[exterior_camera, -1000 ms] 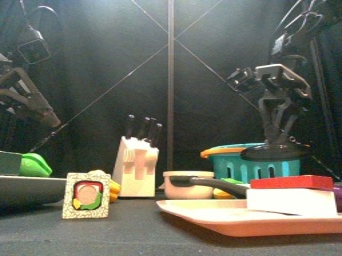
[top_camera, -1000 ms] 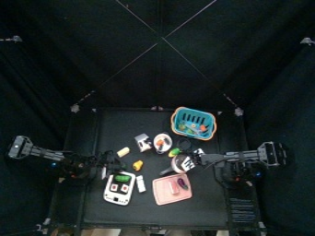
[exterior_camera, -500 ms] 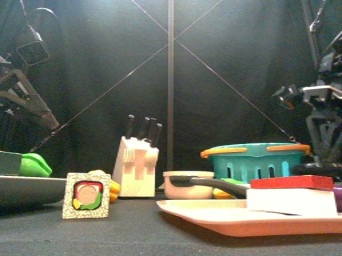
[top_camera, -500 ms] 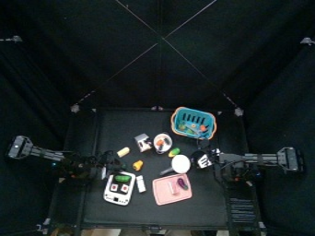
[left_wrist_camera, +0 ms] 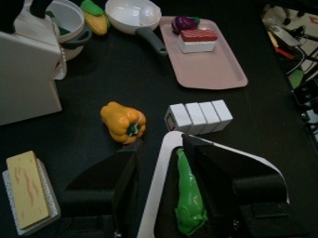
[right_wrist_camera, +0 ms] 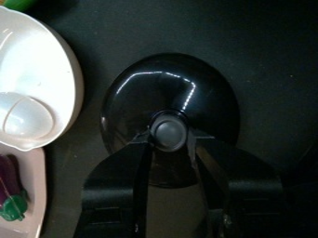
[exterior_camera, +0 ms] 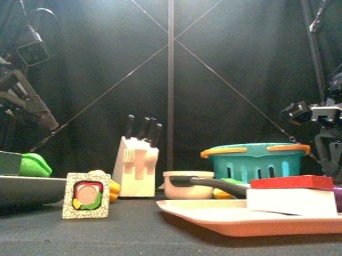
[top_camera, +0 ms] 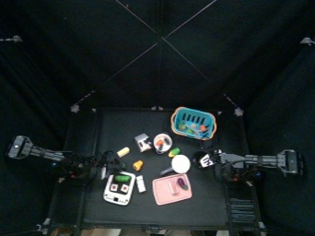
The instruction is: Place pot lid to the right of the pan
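Two fingers of the right gripper (right_wrist_camera: 170, 141) stood apart, flanking the knob of the glossy black pot lid (right_wrist_camera: 187, 93), which lay flat on the bench (right_wrist_camera: 255, 37) just beside the white pan (right_wrist_camera: 32, 84). The left gripper (left_wrist_camera: 184, 153) rested with its fingers spread over a green pepper (left_wrist_camera: 187, 197).

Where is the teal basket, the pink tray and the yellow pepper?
teal basket (exterior_camera: 254, 166), front view, on its slatted side wall.
pink tray (left_wrist_camera: 209, 68), left wrist view, on a bare part of its floor.
yellow pepper (left_wrist_camera: 123, 121), left wrist view, on the middle of its body.
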Robot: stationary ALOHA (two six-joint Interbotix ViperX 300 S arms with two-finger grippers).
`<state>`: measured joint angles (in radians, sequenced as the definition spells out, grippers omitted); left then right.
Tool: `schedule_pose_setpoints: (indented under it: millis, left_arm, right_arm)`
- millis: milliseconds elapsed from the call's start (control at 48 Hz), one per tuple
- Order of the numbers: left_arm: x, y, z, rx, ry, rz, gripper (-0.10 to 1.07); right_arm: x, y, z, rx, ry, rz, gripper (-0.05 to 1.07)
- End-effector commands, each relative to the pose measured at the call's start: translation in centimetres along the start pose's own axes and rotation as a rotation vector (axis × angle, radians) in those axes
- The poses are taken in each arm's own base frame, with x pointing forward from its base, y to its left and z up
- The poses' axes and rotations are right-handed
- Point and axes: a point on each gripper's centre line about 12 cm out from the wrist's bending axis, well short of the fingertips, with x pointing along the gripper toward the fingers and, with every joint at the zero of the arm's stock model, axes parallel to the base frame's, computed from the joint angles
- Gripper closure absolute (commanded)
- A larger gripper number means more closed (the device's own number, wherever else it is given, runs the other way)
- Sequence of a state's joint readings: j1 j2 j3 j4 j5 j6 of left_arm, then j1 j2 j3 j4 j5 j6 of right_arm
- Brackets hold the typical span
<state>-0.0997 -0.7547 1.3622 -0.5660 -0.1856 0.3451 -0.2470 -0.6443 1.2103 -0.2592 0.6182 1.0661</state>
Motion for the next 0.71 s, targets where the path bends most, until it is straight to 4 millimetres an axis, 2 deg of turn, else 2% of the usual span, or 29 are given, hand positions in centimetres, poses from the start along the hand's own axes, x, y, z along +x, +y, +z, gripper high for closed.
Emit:
schedule_pose_setpoints:
  millis: [0,271,688]
  left_arm:
    - [0.08,-0.05,0.49,-0.004,-0.016,0.002,0.19]
    - [0.09,-0.04,0.55,-0.005,-0.018,0.003,0.19]
    - [0.08,-0.02,0.49,-0.004,-0.016,0.003,0.19]
  right_arm:
    - [-0.07,0.22,0.36,0.008,-0.010,0.008,0.31]
    - [-0.05,0.32,0.45,0.008,-0.009,0.007,0.06]
    - [-0.16,0.51,0.59,0.012,-0.011,0.014,0.05]
